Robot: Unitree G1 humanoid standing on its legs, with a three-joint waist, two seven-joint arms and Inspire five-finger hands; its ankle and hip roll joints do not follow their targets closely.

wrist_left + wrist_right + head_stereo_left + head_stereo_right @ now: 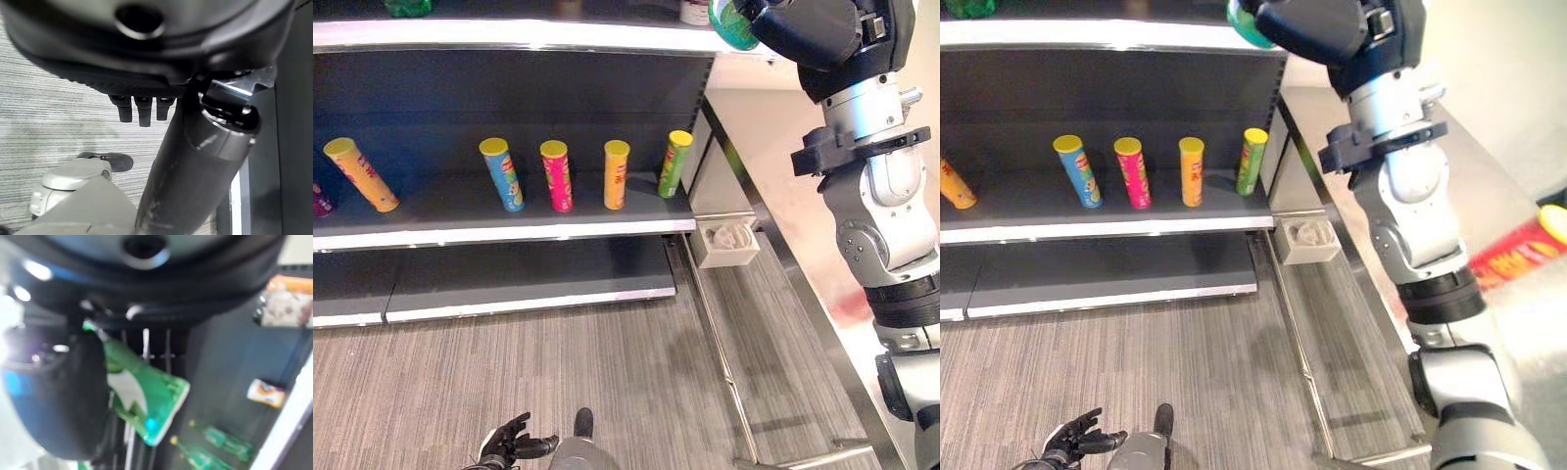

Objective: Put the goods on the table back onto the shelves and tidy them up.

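dark shelves (509, 211) stand over grey striped flooring, the middle shelf carrying a row of chip cans (556, 174), all of them upright. right hand (803, 29) is raised to the top shelf edge (509, 34), arm reaching up, its fingers curled round a green packet (142, 401); the packet's far end is cut off in the eye views. left hand (509, 443) hangs low near the floor, fingers loosely spread. a red can (1518, 255) stands on the table (1528, 323) at right, partly cut off.

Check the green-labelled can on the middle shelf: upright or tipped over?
Upright. The green can stands on its base on the middle shelf, its yellow lid level on top.
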